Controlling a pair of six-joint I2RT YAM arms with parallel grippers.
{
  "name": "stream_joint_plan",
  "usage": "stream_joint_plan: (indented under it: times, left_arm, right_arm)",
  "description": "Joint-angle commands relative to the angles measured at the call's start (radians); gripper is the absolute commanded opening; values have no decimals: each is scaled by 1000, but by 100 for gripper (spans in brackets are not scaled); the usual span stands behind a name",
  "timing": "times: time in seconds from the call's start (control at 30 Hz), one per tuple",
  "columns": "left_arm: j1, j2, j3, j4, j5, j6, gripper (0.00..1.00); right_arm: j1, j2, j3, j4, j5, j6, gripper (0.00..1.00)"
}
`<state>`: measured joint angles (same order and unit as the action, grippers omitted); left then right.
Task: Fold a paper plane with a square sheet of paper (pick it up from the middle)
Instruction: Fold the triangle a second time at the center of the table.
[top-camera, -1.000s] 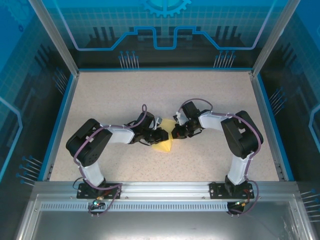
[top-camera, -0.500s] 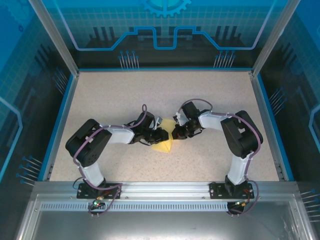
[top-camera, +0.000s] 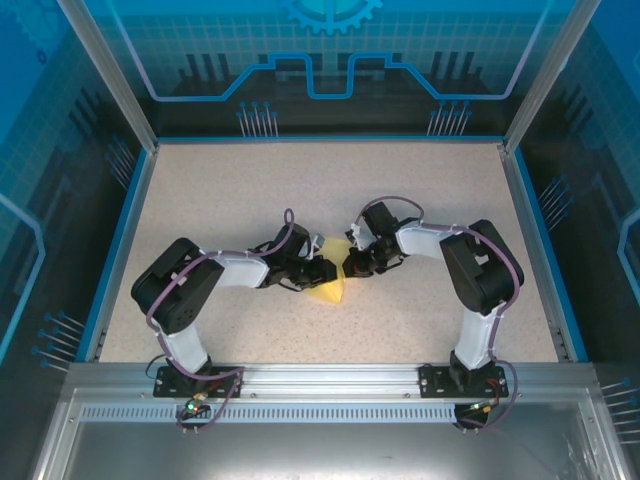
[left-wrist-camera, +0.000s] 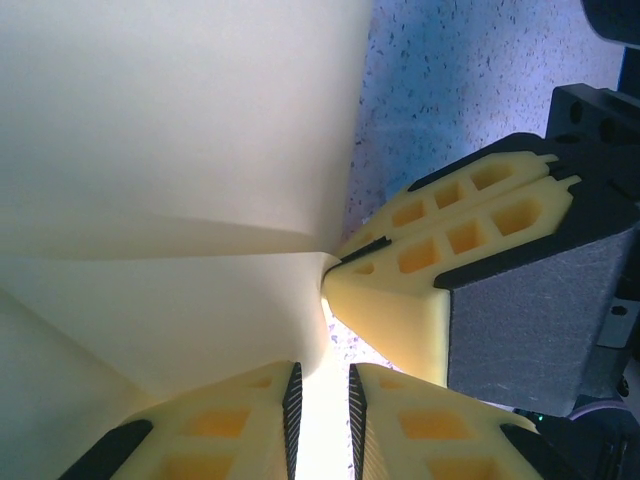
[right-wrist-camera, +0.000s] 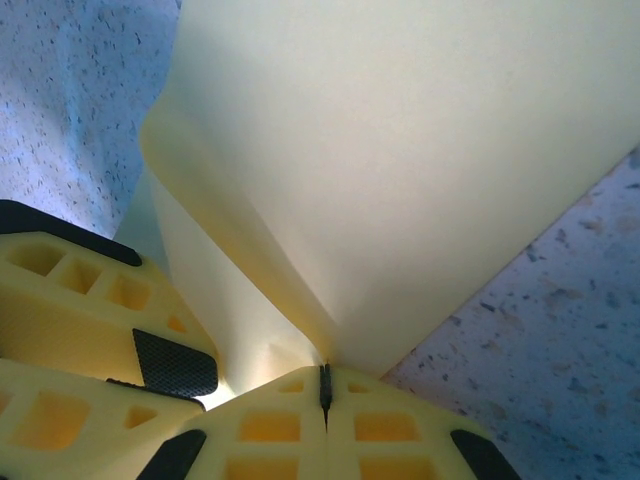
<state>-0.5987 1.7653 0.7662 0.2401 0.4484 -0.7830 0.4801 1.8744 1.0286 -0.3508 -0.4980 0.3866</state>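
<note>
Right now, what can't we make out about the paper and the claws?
Top external: paper sheet folds are too small to read; the arms cover its middle.
Left wrist: whether the left claw pinches the sheet; the gap between its pads is washed out bright.
Right wrist: the right claw is shut on the sheet, but frame edges cut off the sheet's outline.

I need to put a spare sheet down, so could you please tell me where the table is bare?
Bare: the far half of the table beyond the arms; the strips outside the left arm and the right arm; the near middle between their bases. Crowded: the centre, where both meet at the sheet of paper.
</note>
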Motion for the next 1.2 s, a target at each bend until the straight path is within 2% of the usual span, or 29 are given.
stream_joint_plan:
  times: [0.0, 1.17]
  left_arm:
    - [-6, 9, 4, -25, -19, 19, 22]
    - [-7, 17, -17, -73, -54, 18, 22]
  right_arm:
    - [13, 22, 20, -19, -11, -14, 5]
    - [14, 29, 23, -33, 4, -18, 5]
